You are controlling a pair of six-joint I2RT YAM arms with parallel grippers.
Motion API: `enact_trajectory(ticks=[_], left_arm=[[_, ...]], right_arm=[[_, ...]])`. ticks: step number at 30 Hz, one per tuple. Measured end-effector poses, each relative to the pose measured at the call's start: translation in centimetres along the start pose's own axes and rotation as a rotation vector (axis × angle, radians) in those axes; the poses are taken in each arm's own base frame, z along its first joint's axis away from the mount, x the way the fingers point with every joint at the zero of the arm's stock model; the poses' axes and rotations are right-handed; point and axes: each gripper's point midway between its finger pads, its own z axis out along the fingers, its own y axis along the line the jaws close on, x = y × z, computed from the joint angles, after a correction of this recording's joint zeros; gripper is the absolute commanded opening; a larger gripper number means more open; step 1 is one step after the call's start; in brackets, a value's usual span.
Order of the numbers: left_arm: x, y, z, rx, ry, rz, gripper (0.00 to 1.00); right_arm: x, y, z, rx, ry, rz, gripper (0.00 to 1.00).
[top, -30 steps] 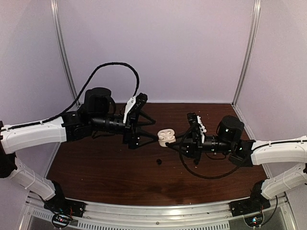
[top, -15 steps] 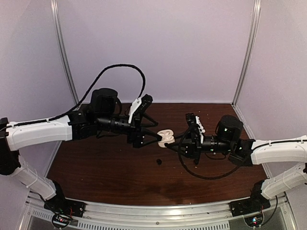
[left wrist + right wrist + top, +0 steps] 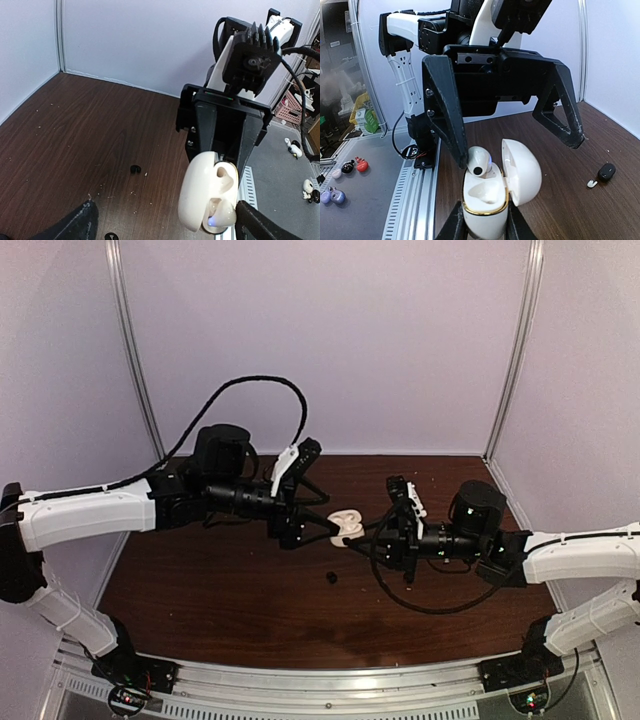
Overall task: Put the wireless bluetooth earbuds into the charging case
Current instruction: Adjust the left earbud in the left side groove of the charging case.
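Observation:
A white charging case [image 3: 484, 210] with a gold rim is held up off the table, my right gripper [image 3: 485, 227] shut on its base. Its lid [image 3: 522, 170] stands open toward the back. One white earbud [image 3: 480, 161] lies tilted at the edge of a socket, partly sticking out, with a blue light beside it. My left gripper [image 3: 517, 152] is open wide across the case, and one finger [image 3: 452, 130] touches the earbud. In the left wrist view the case [image 3: 200, 195] and earbud [image 3: 221, 216] hang close in front of the camera. From above, both grippers meet at the case [image 3: 347, 525].
A black earbud [image 3: 331, 577] lies on the brown table in front of the case, seen also as the black earbud [image 3: 606, 171] in the right wrist view. A tiny white piece [image 3: 591, 183] lies beside it. Another small black piece [image 3: 111, 236] lies near the left wrist camera.
My left arm has moved right, bringing its open fingers around the case. The right arm and the case have stayed in place.

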Motion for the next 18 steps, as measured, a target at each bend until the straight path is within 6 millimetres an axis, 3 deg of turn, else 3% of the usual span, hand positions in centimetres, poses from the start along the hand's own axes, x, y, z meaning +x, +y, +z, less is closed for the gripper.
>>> enact_trajectory(ticks=[6, 12, 18], left_arm=[[-0.3, 0.2, -0.4, 0.011, -0.018, -0.017, 0.98], [-0.6, 0.5, -2.4, 0.024, -0.078, -0.032, 0.96], [-1.1, 0.2, -2.7, 0.053, -0.095, -0.024, 0.93]], right_arm=[[-0.4, -0.3, 0.0, 0.013, -0.014, 0.002, 0.00], [-0.8, -0.9, -0.5, 0.033, -0.043, 0.012, 0.00], [-0.9, -0.8, -0.6, 0.025, -0.050, 0.019, 0.00]])
